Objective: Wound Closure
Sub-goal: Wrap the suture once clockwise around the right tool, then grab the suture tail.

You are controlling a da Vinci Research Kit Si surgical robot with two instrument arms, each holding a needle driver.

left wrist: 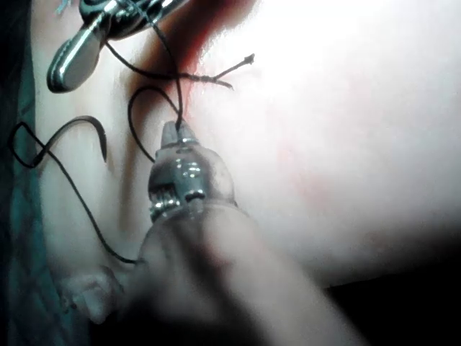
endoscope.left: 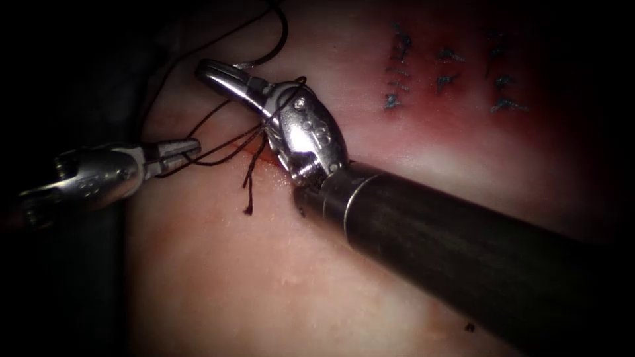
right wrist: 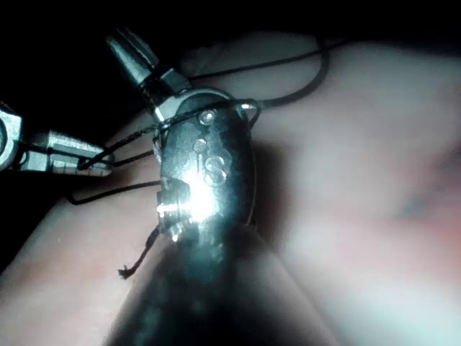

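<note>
Gripping the thread (endoscope.left: 225, 149) left of the cut (endoscope.left: 254, 155), the left hand (endoscope.left: 188, 148) is clamped; the right hand (endoscope.left: 221, 71), thread-wrapped above the cut, looks closed and empty.

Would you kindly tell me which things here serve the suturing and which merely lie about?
In use: left tool, shut on thread; right tool, thread looped round it; cut; tissue; needle, free.
Lying about: cut end of thread; blue marks; red fluid.

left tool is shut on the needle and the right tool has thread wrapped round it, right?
Not the needle. In the left wrist view the left tool is shut on the thread; the needle lies loose beside it. Thread does wrap round the right tool.
</note>
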